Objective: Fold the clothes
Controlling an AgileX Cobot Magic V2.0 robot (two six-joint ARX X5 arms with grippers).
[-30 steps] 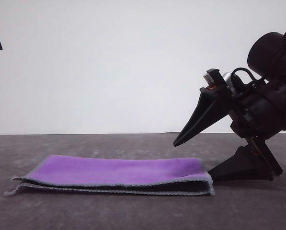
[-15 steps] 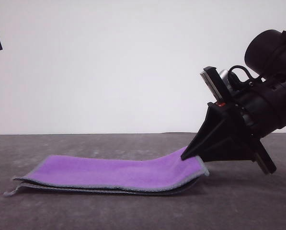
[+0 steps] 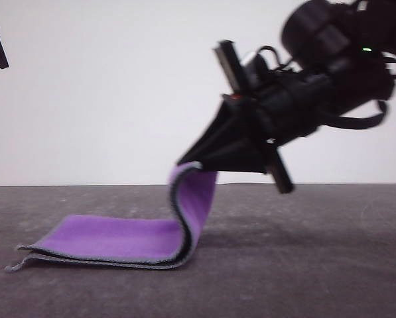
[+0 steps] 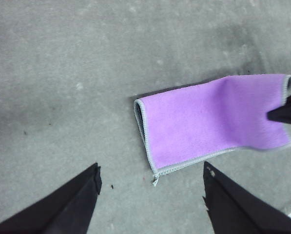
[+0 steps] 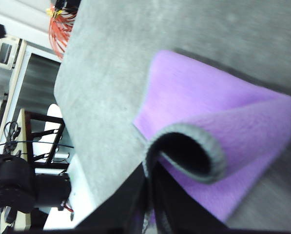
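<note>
The left gripper [image 4: 150,195] hangs above the grey felt-like table [image 3: 330,265], jaws spread wide and empty. The folded purple towel-like cloth with grey stitched edging [image 3: 118,238] lies left of centre, its right end lifted by the right gripper [image 3: 188,159], jaws pinched on it. No writing is legible.

The right gripper [image 3: 188,159] is raised with jaws pinched together, while the left gripper [image 4: 150,187] hangs spread apart.

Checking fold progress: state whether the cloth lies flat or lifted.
Partly lifted: right hand pinches one end of the cloth up; the rest lies folded on the table.
</note>
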